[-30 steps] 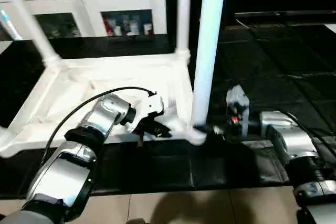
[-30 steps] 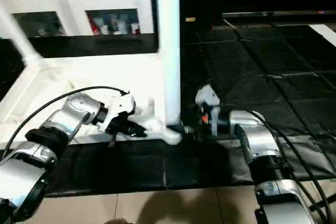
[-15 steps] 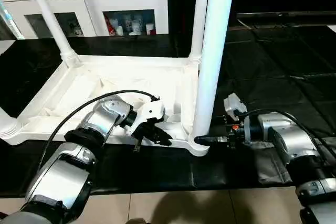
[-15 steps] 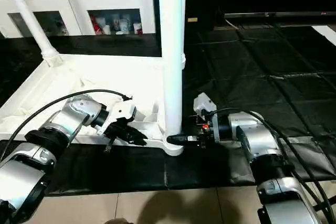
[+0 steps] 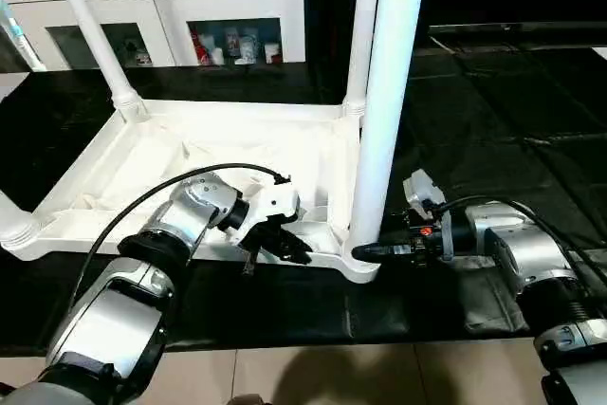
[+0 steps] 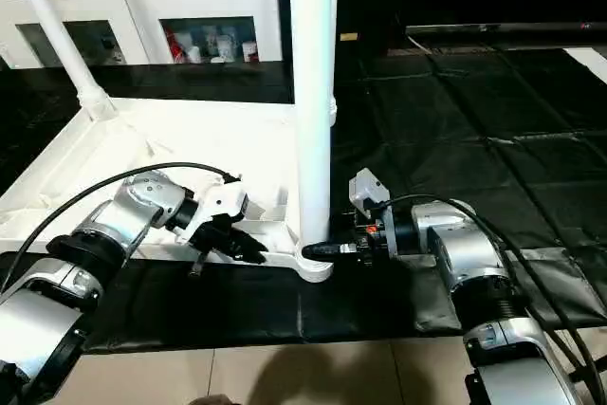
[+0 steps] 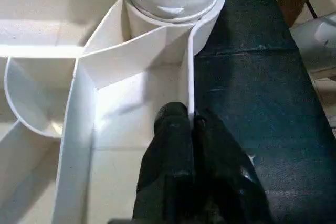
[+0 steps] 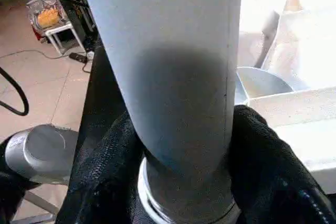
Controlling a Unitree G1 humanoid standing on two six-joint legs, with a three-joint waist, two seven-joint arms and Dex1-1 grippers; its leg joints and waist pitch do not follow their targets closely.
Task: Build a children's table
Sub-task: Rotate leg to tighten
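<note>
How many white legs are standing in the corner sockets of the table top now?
4. Near right leg, between the right gripper fingers; far right leg; far left leg; near left leg, mostly cut off at the picture's edge.

You are looking at the table top (image 5: pixel 190 154) lying underside up on the black-covered work table, legs standing in its corner sockets. The left pincer (image 5: pixel 285 246) is sitting at its near rim; the right pincer (image 5: pixel 365 252) is flanking the near right leg (image 5: pixel 384 111). The cabinet (image 5: pixel 171 7) is standing behind.
</note>
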